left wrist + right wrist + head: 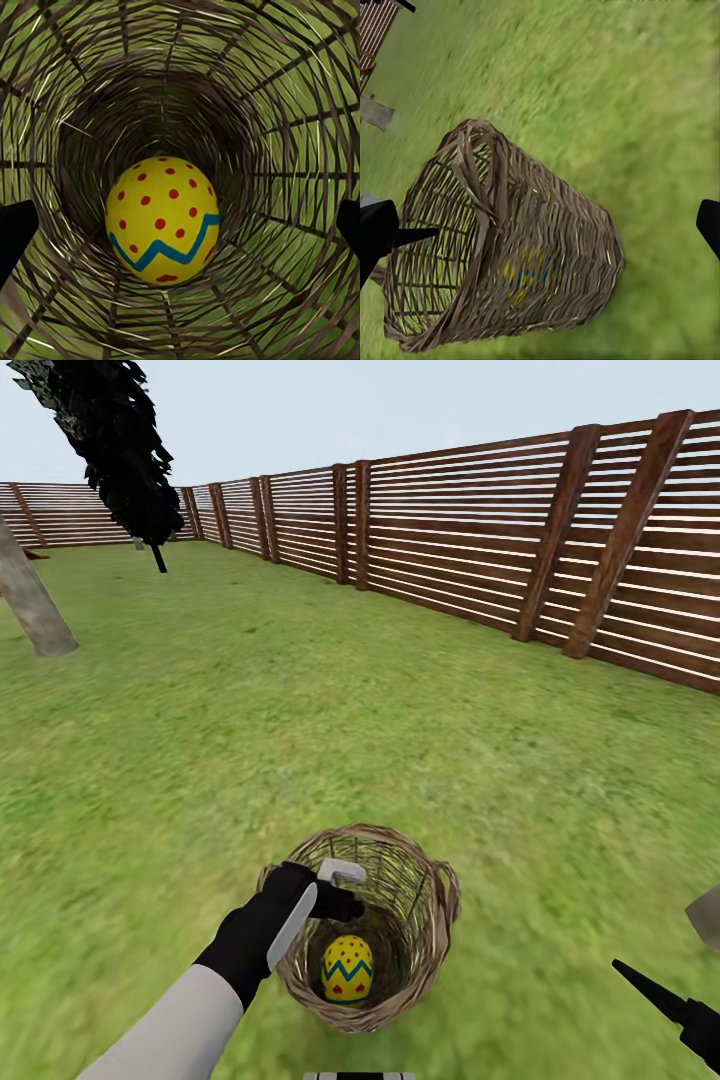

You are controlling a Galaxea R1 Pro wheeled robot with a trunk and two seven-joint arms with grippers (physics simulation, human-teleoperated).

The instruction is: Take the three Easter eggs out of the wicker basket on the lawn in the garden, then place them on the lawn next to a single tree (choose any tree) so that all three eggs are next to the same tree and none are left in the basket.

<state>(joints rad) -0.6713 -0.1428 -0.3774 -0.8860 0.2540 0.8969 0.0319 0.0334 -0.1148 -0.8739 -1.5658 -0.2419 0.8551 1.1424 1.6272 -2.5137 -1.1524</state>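
The left gripper (335, 890) hangs over the wicker basket (440, 905), fingers wide, empty; the Easter egg (161, 220) lies straight below, long axis roughly upright; the right gripper's (540, 225) fingers are spread, farther off.

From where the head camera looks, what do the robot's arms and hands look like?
The left arm has a smooth pale grey forearm, then a black wrist section with a light grey panel. The left hand has a grey bracket and black fingers. The right hand is black, ending in a slim pointed finger.
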